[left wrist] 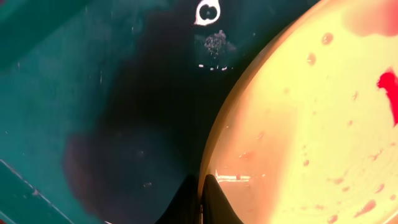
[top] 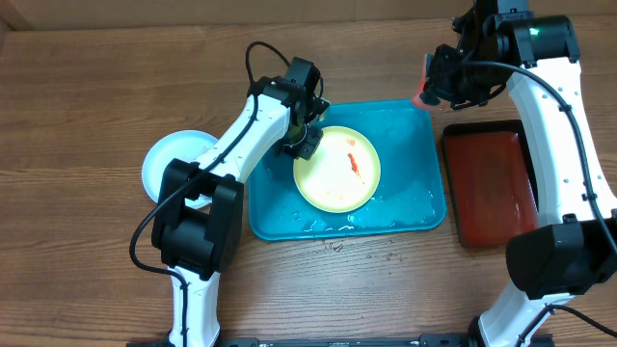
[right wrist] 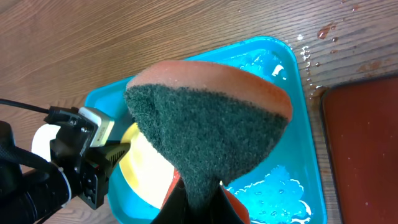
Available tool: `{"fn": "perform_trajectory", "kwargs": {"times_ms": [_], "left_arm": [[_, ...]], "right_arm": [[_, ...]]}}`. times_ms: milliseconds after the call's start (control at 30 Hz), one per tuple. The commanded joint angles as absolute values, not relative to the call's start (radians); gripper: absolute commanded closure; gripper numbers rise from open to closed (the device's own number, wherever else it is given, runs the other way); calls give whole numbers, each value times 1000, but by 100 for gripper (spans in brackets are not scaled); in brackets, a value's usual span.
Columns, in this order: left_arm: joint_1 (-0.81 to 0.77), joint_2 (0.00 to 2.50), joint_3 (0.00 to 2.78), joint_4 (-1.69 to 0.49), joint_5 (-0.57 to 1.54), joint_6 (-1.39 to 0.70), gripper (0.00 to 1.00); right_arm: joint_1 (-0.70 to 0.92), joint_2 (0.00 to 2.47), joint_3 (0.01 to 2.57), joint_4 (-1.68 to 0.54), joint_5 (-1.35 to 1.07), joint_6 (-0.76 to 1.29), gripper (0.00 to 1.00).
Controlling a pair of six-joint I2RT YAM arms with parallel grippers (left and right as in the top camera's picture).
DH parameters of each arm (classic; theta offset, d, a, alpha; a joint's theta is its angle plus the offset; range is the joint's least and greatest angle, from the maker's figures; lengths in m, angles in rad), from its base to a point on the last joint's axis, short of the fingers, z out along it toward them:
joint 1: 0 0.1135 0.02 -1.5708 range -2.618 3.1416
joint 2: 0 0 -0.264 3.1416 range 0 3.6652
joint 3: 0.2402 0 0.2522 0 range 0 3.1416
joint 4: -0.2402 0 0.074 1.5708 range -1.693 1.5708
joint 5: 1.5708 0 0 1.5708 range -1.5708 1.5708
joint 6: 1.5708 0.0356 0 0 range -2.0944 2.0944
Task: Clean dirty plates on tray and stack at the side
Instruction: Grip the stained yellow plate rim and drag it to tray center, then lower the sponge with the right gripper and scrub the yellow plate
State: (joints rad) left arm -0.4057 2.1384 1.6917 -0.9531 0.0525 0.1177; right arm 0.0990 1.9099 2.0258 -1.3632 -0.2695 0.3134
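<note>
Slippage looms: a cyan plate (top: 174, 164) lies left of the tray (top: 275, 217); inside it the left gripper (left wrist: 200, 202) pinches the yellow plate (top: 337, 178) by its wet rim, and a hard push from the sponge (right wrist: 211, 118), clamped in the right gripper (right wrist: 198, 208) over the tray's far-right corner, could wrench it free.

A plate (top: 337, 172) lies in the tray (top: 424, 207), near its middle. A second plate (top: 166, 164) rests on the table (top: 87, 116) to the tray's left, and a smaller tray (top: 487, 183) lies just beside its right edge. The left gripper (top: 308, 145) sits inside the tray, closed on the plate's left rim, and the right gripper (top: 431, 92) holds a sponge (right wrist: 211, 118) above the tray's far right corner.
</note>
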Motion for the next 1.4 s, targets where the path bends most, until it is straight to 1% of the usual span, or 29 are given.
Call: {"fn": "perform_trajectory", "kwargs": {"times_ms": [0,33,100,133,200,267,367,467,533,600,800,900,967,1067,1133,1200,1233,1367], "left_arm": [[-404,2147,1710,-933,-17,201,84],[-403,2146,1710,-929,-28,184,75],[-399,2146,1710,-917,-33,141,63],[-396,2147,1710,-915,-34,115,59],[-390,2146,1710,-915,-33,57,54],[-379,2146,1710,-930,-22,-54,51],[-360,2146,1711,-1005,40,-210,51],[-336,2146,1711,-1105,93,-387,54],[-325,2146,1710,-1142,144,-445,58],[-324,2146,1706,-1155,186,-476,59],[-361,2147,1637,-1089,189,-588,58],[-378,2147,1585,-1028,189,-636,55],[-377,2147,1576,-1020,189,-649,56],[-371,2147,1575,-1020,202,-652,66],[-369,2147,1571,-1019,200,-652,76],[-369,2147,1571,-1016,197,-651,94],[-369,2147,1571,-1016,194,-651,96],[-365,2147,1571,-1004,196,-650,96]], "right_arm": [[106,1923,2020,-1364,-262,305,96],[107,1924,2020,-1364,-262,305,96],[107,1925,2020,-1364,-262,305,96],[107,1925,2020,-1364,-262,305,96],[107,1925,2020,-1364,-262,305,96],[107,1925,2020,-1364,-262,305,96],[109,1925,2020,-1365,-262,305,96],[115,1925,2020,-1366,-262,305,96],[119,1925,2020,-1364,-262,305,96],[119,1925,2020,-1363,-262,305,96],[119,1925,2020,-1364,-262,302,96],[119,1925,2020,-1368,-262,285,96],[119,1925,2020,-1373,-262,283,96],[119,1925,2020,-1375,-262,283,96],[119,1925,2020,-1375,-262,283,96],[119,1925,2016,-1373,-263,284,96],[119,1925,2013,-1374,-263,284,96],[133,1925,1967,-1363,-266,284,96]]}}
